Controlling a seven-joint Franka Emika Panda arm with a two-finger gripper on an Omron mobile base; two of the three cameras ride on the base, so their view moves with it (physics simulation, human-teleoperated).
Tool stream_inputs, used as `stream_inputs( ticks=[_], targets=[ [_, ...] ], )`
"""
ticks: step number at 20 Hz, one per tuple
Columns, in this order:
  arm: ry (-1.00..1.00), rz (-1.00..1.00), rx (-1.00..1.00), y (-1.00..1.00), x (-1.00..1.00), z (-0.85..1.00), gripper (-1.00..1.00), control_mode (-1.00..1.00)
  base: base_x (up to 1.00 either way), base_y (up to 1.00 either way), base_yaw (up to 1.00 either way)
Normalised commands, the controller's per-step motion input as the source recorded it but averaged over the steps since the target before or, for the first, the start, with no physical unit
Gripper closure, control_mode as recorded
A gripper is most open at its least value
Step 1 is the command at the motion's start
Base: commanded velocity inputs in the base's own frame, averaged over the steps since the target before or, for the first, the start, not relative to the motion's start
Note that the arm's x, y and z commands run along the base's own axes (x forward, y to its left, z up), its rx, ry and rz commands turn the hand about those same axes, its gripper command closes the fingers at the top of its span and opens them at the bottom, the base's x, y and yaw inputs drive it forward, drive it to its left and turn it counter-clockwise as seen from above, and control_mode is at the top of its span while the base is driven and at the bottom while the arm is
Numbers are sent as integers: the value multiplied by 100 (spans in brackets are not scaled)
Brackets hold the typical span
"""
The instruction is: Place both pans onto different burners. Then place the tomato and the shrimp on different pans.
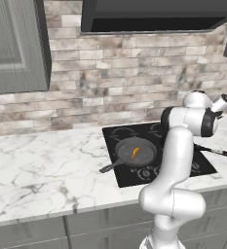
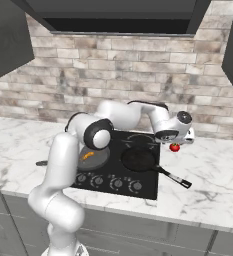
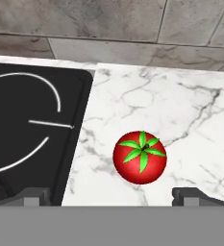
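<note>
A kitchen counter of white marble (image 2: 208, 185) is running along a brick wall, with a glossy black cooktop (image 2: 113, 172) set into it. Going from left to right in the right base view: the dark grey skillet (image 2: 94, 159) is sitting on a front burner at about nine o'clock on the cooktop, and the orange shrimp (image 2: 88, 155) is lying inside it. Next, the blacker pan (image 2: 138, 160) is resting on the neighbouring burner near the middle, its long thin handle (image 2: 173, 177) pointing toward four o'clock, out over the counter. This pan is looking empty. Further right, the white arm is reaching over the cooktop, and the gripper (image 2: 182, 140) is hovering just above the tomato (image 2: 174, 147), which is sitting on the marble just beside the cooktop's right edge, at about three o'clock from the black pan.

In the hand view, the tomato (image 3: 140, 157) is lying between the two dark fingertips (image 3: 188, 194), which are standing wide apart and touching nothing.

Judging from this, both pans are placed and the shrimp is delivered. What is remaining is grasping the tomato and setting it in the empty black pan.
</note>
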Motion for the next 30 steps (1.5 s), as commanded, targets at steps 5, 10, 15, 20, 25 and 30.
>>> stream_inputs(
  ticks=[5, 10, 15, 20, 25, 30],
  targets=[
    [0, 0, 0, -7, 19, -22, -100, -100, 0, 0, 0],
    [0, 0, 0, -10, 18, -17, -100, -100, 0, 0, 0],
    [0, 0, 0, -12, 22, -16, -100, -100, 0, 0, 0],
    [0, 0, 0, -10, 16, -19, -100, -100, 0, 0, 0],
    [0, 0, 0, -5, 5, -22, -100, -100, 0, 0, 0],
    [1, 0, 0, 0, 3, -23, 100, -100, 0, 0, 0]
  ],
)
